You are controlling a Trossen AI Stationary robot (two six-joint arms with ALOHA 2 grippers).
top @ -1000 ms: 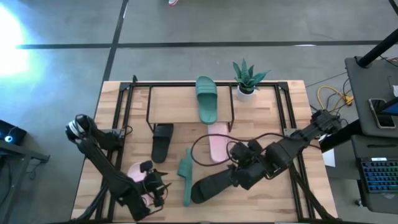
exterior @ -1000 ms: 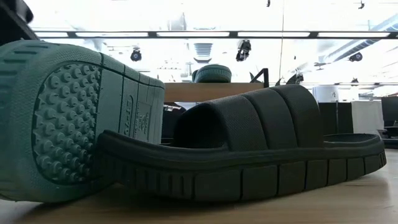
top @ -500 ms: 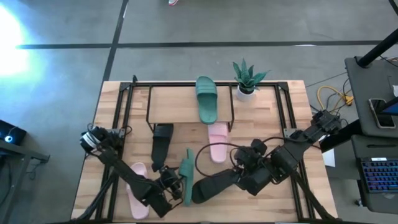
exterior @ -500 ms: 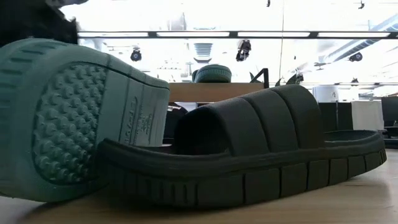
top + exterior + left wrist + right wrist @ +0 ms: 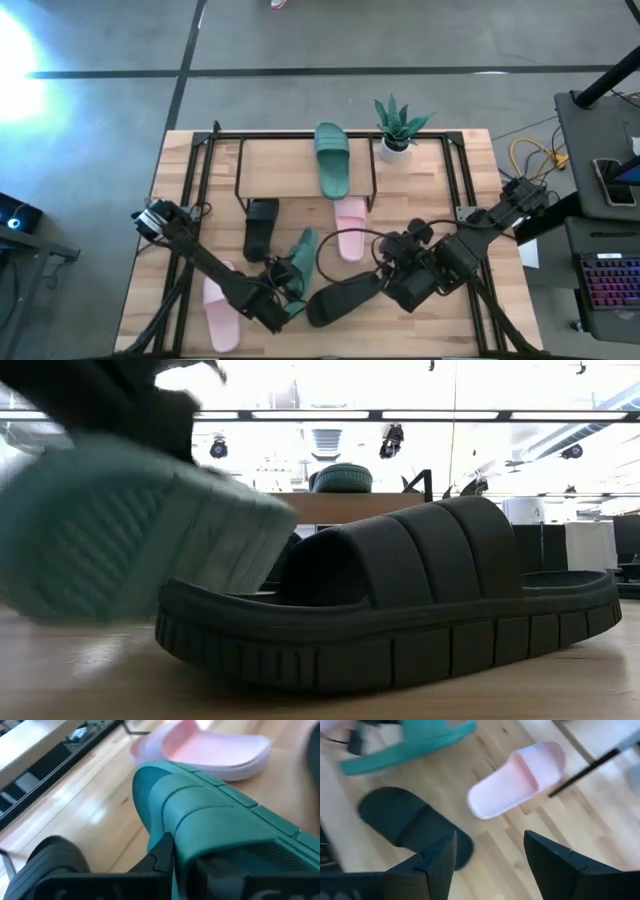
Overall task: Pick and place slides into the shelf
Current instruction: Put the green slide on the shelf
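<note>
You have the green slide (image 5: 298, 262) in the left gripper (image 5: 283, 291) at the near middle of the table, so lift it clear before you swing. The low view shows its sole raised off the wood right beside the black slide (image 5: 337, 297), and a low sweep would likely knock that one. Carry it toward the far side and set it next to its mate (image 5: 332, 160), which already lies on the top board of the shelf (image 5: 262, 172). Bring it in level and strap-up (the grip looks to be on one edge, so expect it to hang tilted). Keep wide of the potted plant (image 5: 397, 124) at the shelf's far right corner.

The left fingers are clenched on the green slide; the left wrist view shows a dark fingertip (image 5: 161, 851) pressed into its edge by the strap.

The right gripper (image 5: 391, 279) hovers just right of the near black slide with its fingers about half open, holding nothing, and in its wrist view they stand apart over bare wood.

Elsewhere, one pink slide (image 5: 351, 226) lies mid-table just in front of the shelf, the other (image 5: 219, 311) near the left front corner, and the second black slide (image 5: 260, 226) under the shelf's left end.
</note>
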